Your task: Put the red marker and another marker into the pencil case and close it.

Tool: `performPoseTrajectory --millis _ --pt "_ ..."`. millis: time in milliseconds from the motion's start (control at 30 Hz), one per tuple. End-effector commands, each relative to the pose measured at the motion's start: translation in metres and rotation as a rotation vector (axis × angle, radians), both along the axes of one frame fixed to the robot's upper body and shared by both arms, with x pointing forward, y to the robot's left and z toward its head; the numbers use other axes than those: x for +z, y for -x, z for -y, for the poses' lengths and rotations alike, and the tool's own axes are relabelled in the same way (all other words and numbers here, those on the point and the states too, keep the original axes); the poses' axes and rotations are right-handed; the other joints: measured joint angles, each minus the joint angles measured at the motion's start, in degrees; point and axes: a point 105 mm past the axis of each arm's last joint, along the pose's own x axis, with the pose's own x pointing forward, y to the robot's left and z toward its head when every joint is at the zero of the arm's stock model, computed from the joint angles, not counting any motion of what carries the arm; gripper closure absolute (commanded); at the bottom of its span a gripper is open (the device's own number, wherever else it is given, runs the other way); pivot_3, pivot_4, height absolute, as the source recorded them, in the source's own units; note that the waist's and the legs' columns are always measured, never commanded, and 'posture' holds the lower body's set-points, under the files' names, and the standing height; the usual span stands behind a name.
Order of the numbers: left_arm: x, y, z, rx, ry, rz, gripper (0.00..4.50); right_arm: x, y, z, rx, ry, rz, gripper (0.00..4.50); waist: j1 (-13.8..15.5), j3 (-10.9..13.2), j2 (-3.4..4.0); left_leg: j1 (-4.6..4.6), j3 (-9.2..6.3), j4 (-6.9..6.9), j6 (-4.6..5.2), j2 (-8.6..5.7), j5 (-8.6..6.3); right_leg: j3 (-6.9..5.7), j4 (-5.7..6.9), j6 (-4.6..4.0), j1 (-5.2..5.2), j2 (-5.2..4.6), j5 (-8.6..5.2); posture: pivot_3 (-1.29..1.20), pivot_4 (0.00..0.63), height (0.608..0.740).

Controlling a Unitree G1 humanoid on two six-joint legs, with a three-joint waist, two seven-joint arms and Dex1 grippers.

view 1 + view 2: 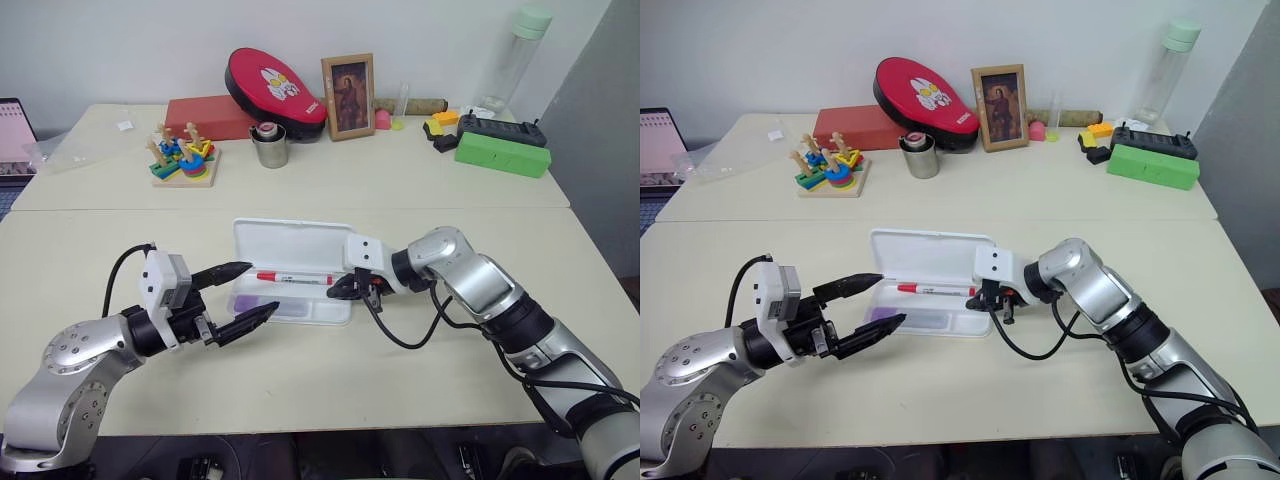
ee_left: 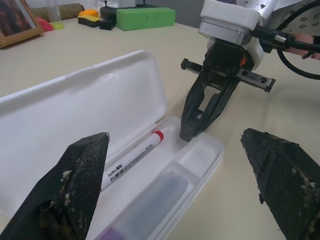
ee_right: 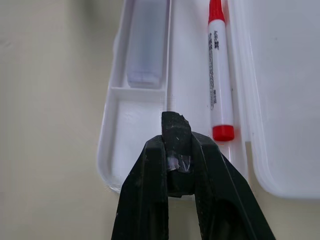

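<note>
White plastic, smooth and slightly glossy, makes up the case [image 1: 292, 270], which lies open mid-tabletop [image 1: 300, 370] with its lid laid flat behind the tray. The red marker looks already stowed, so 1 of the 3 steps seems done; putting down the small black item, then folding the lid over and snapping it shut, is left.

Nearest, at 8 o'clock from the case, the left gripper [image 1: 240, 298] hovers level with its black, rough-faced jaws spread wide and nothing between them. In the tray's front compartment lies a flat, boxy, translucent case with a purple end. Just behind it, in the long slot, rests the red marker [image 1: 294, 278]: a slim, round white barrel with printed lettering, red cap and red end, lying lengthwise. At 3 o'clock, the right gripper [image 1: 342, 290] points down at the tray's end, its jaws closed on a small black item.

Far back stand a matte red box [image 1: 205, 118], a metal cup [image 1: 269, 146] and a framed picture [image 1: 348, 96].
</note>
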Motion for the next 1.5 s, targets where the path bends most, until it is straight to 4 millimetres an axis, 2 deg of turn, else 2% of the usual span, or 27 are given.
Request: performPoseTrajectory --millis 33,300,567,633,933,967,1100,1167,1233,1300,1400,1500 --pt "0.012 0.002 -0.002 0.005 -0.007 0.050 0.00 0.014 0.006 -0.007 0.051 -0.012 0.036 4.19 -0.01 0.00 0.00 0.00 0.00 0.00 0.00 0.00 0.00 0.00 0.00 0.00 0.00 0.00 0.00 0.00 0.150 0.740" --pt "0.015 -0.001 0.001 0.001 -0.011 0.055 0.00 0.005 0.018 -0.015 0.062 -0.013 0.005 4.19 -0.06 0.00 0.00 0.00 0.00 0.00 0.00 0.00 0.00 0.00 0.00 0.00 0.00 0.00 0.00 0.00 0.150 0.740" --pt "0.017 -0.003 0.005 -0.010 -0.016 0.060 0.00 -0.001 0.019 -0.019 0.053 -0.003 0.017 4.19 -0.19 0.00 0.00 0.00 -0.01 0.00 0.00 0.00 0.00 -0.01 0.01 0.00 0.00 0.00 0.00 0.00 0.150 0.740" --pt "0.017 -0.003 0.006 -0.013 -0.016 0.060 0.00 -0.001 0.018 -0.020 0.052 -0.005 0.020 3.47 -0.22 0.00 0.00 0.00 0.00 0.00 0.00 0.00 0.00 -0.01 0.00 0.00 0.00 0.00 0.00 0.00 0.150 0.740" --pt "0.017 -0.004 0.005 0.001 -0.018 0.051 0.00 0.004 0.021 -0.020 0.079 -0.019 0.023 1.34 -0.29 0.00 0.00 0.00 0.00 0.00 0.00 0.00 0.00 0.00 0.00 0.00 0.00 0.00 0.00 0.00 0.150 0.740" --pt "0.018 -0.005 0.005 0.007 -0.014 0.051 0.00 0.009 0.021 -0.020 0.087 -0.030 0.020 1.05 -0.29 0.00 0.00 0.00 -0.01 0.00 0.00 0.00 0.00 0.00 0.01 0.00 0.00 0.00 0.00 0.00 0.150 0.740" --pt "0.024 -0.008 -0.004 0.077 0.039 0.067 0.00 0.052 0.022 -0.025 0.125 -0.179 -0.004 0.06 -0.31 0.00 0.00 0.00 0.00 0.00 0.00 0.00 0.00 0.00 0.01 0.00 0.00 0.00 0.00 0.00 0.150 0.740" --pt "0.028 -0.010 -0.008 0.111 0.061 0.079 0.00 0.069 0.023 -0.028 0.132 -0.248 -0.024 0.02 -0.32 0.00 0.00 0.00 -0.01 0.00 0.00 0.01 0.00 -0.01 0.03 0.00 0.00 0.00 0.00 0.00 0.150 0.740" --pt "0.040 -0.015 -0.018 0.182 0.125 0.109 0.00 0.109 0.004 -0.035 0.056 -0.407 -0.008 0.28 -0.41 0.01 0.01 0.00 -0.02 0.00 0.00 0.01 0.00 -0.01 0.03 0.00 0.01 0.01 0.00 0.00 0.150 0.740" --pt "0.050 -0.017 -0.026 0.232 0.174 0.131 0.00 0.131 -0.014 -0.037 -0.029 -0.484 0.006 0.64 -0.65 0.01 0.01 0.00 -0.01 0.01 0.00 0.02 0.00 0.00 0.13 -0.01 -0.02 0.03 0.01 0.00 0.150 0.740" --pt "0.059 -0.018 -0.035 0.272 0.214 0.153 0.00 0.132 -0.059 -0.034 -0.249 -0.459 0.075 1.40 -0.61 -0.01 -0.02 0.03 -0.05 0.02 0.00 0.02 0.00 -0.03 0.17 -0.01 -0.01 0.03 0.01 0.00 0.150 0.740" --pt "0.063 -0.019 -0.041 0.300 0.217 0.159 0.00 0.123 -0.082 -0.033 -0.355 -0.431 0.108 2.09 -0.32 -0.06 -0.10 0.02 -0.04 0.00 0.00 0.01 0.00 -0.04 0.08 -0.02 0.00 0.01 0.01 0.00 0.150 0.740"
